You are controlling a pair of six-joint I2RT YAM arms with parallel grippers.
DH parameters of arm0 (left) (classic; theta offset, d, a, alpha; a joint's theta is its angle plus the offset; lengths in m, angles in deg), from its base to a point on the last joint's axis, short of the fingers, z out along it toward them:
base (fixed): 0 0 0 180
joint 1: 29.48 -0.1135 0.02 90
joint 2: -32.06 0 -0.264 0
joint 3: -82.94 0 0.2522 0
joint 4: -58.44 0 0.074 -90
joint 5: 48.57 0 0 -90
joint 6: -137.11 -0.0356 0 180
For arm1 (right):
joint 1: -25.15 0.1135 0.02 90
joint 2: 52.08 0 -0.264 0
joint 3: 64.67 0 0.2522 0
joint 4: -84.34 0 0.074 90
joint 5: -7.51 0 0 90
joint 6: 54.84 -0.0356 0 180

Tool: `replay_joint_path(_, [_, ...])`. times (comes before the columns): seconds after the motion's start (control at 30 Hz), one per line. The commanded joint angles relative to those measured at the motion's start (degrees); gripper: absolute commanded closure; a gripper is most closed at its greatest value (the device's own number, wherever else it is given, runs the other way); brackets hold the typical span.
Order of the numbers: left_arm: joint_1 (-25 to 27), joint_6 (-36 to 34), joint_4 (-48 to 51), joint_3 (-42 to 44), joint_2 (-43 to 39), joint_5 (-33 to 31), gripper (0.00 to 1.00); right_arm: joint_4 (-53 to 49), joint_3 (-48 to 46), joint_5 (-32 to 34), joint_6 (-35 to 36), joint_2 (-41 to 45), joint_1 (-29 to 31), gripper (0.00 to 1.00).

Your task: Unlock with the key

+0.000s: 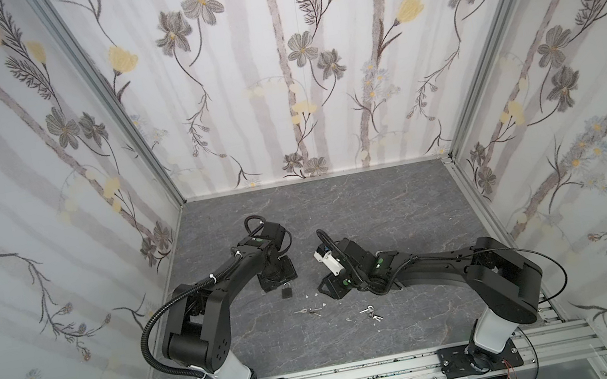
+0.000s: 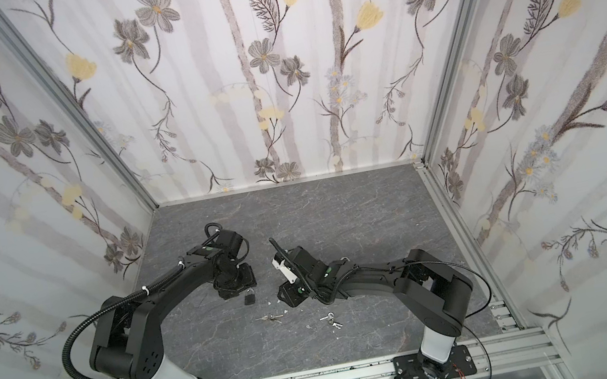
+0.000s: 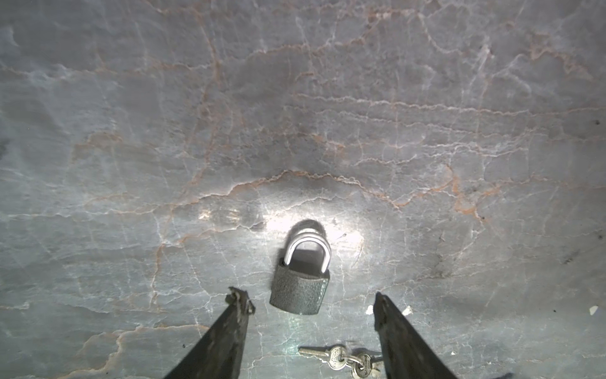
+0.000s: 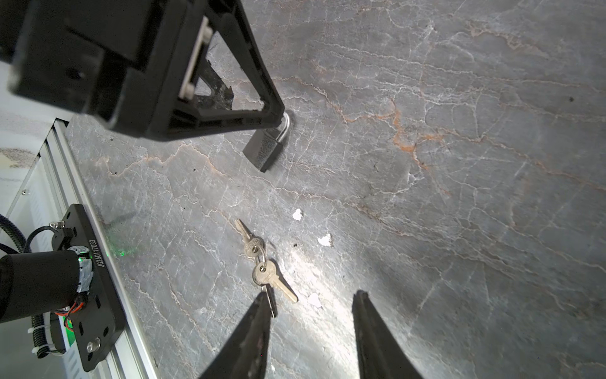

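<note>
Small white flecks [image 4: 297, 214] dot the grey marbled tabletop [image 1: 380, 206], enclosed by floral-papered walls [image 1: 270, 57] on three sides.

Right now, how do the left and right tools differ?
The left tool is at the padlock; the right tool is at a key bunch. The padlock lies centred in the left tool's gap; the key bunch lies off to one side of the right tool's gap. Both are open and empty.

A dark padlock [image 1: 287, 291] lay on the grey marbled desk [image 1: 383, 218] just beside the left jaws' tips, apart from the right jaws. One key bunch [image 1: 312, 310] lay near the right jaws' tips; a second key bunch [image 1: 370, 313] lay farther from both jaws.
</note>
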Motion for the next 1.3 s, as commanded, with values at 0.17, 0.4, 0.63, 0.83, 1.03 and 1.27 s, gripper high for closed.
replay_joint_path(0.17, [-1.10,1.83,0.85,2.46,-4.37,-2.52,0.44,1.74,-0.14,-0.60,0.26,-0.19,0.59,0.58])
replay_joint_path(0.4, [-5.17,6.84,-0.01,10.29,-11.61,-3.58,0.46,-1.16,4.23,-0.49,3.49,-4.16,3.64,0.55])
replay_joint_path(0.63, [-8.32,9.89,-1.56,16.11,-18.15,-3.21,0.45,-4.31,9.68,-1.31,6.31,-9.48,5.67,0.55])
replay_joint_path(0.83, [-10.35,10.35,-2.73,18.17,-20.19,-1.59,0.45,-7.27,12.60,-0.80,8.42,-12.92,6.66,0.52])
replay_joint_path(1.03, [-10.91,10.70,-3.85,19.58,-20.82,-0.49,0.44,-9.86,14.67,1.04,10.12,-15.27,8.25,0.54])
replay_joint_path(1.27, [-11.58,10.49,-4.57,20.38,-21.04,-0.28,0.44,-12.98,16.50,6.17,11.96,-16.66,10.24,0.58])
